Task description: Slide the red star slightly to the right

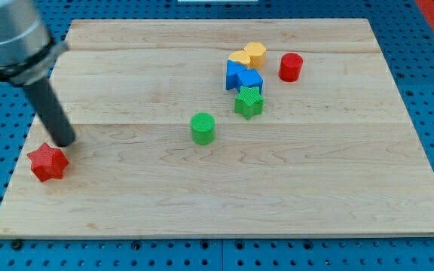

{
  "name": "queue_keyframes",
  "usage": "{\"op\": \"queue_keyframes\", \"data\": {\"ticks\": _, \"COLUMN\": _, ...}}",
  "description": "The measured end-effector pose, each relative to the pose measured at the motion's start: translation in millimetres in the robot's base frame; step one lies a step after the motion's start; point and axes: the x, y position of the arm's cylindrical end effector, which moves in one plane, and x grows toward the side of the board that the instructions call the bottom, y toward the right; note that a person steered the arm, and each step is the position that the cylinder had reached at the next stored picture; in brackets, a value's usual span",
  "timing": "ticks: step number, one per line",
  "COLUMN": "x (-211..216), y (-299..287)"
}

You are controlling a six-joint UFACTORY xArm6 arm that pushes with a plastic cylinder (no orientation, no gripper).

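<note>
The red star (48,162) lies on the wooden board (224,188) near its left edge, toward the view's bottom. My tip (64,142) stands just above and to the right of the star, close to its upper right point; I cannot tell whether they touch. The dark rod rises from the tip toward the view's top left.
A green cylinder (203,128) sits near the board's middle. Further toward the top right is a cluster: a green star (249,102), a blue block (243,76), a yellow block (249,54). A red cylinder (291,67) stands to their right.
</note>
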Motion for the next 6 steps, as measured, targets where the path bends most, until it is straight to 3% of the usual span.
{"op": "queue_keyframes", "data": {"ticks": 1, "x": 0, "y": -47}}
{"op": "queue_keyframes", "data": {"ticks": 2, "x": 36, "y": -43}}
{"op": "queue_keyframes", "data": {"ticks": 3, "x": 37, "y": -5}}
{"op": "queue_keyframes", "data": {"ticks": 4, "x": 44, "y": -20}}
{"op": "queue_keyframes", "data": {"ticks": 5, "x": 88, "y": -1}}
{"op": "queue_keyframes", "data": {"ticks": 6, "x": 94, "y": 100}}
